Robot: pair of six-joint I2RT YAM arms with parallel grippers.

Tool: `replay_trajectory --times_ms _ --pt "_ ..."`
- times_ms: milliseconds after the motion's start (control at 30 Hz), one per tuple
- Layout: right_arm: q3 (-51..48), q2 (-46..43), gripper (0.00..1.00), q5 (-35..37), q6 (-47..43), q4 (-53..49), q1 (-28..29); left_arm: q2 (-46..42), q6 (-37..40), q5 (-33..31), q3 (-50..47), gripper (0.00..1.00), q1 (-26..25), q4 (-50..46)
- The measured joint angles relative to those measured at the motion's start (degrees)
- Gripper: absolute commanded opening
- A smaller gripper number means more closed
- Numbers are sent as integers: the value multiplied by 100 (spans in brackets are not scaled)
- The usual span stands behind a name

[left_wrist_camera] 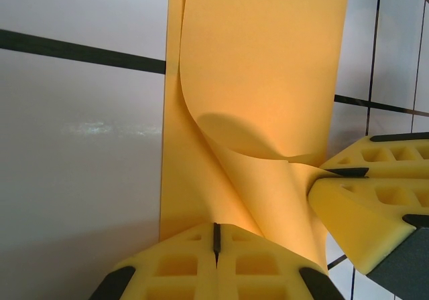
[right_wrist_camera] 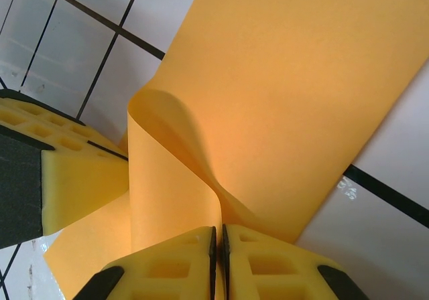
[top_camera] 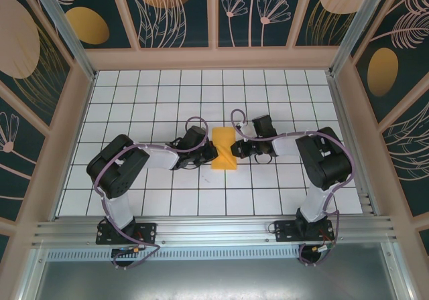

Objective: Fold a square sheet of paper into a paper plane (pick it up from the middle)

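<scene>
White grid table (top_camera: 134, 99), one. Left gripper (left_wrist_camera: 216, 238), one: jaws pressed together, pinching left edge of sheet (top_camera: 222, 139). Sheet, one, orange-yellow, at table centre between the two grippers, lower layer flat, upper layer curled over in a loose bend. Right gripper (right_wrist_camera: 218, 241), one: jaws slightly open, around sheet's right side.

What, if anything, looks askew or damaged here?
The paper is not flat: between the left end effector and the right end effector, the first shut on it, the second slightly open, it buckles into a twisted hump. No tear shows.
</scene>
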Motion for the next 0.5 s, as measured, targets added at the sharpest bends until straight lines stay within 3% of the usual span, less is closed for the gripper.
replay_trajectory --times_ms 500 --pt "9 7 16 -208 -2 -4 7 -2 0 -2 11 1 0 -15"
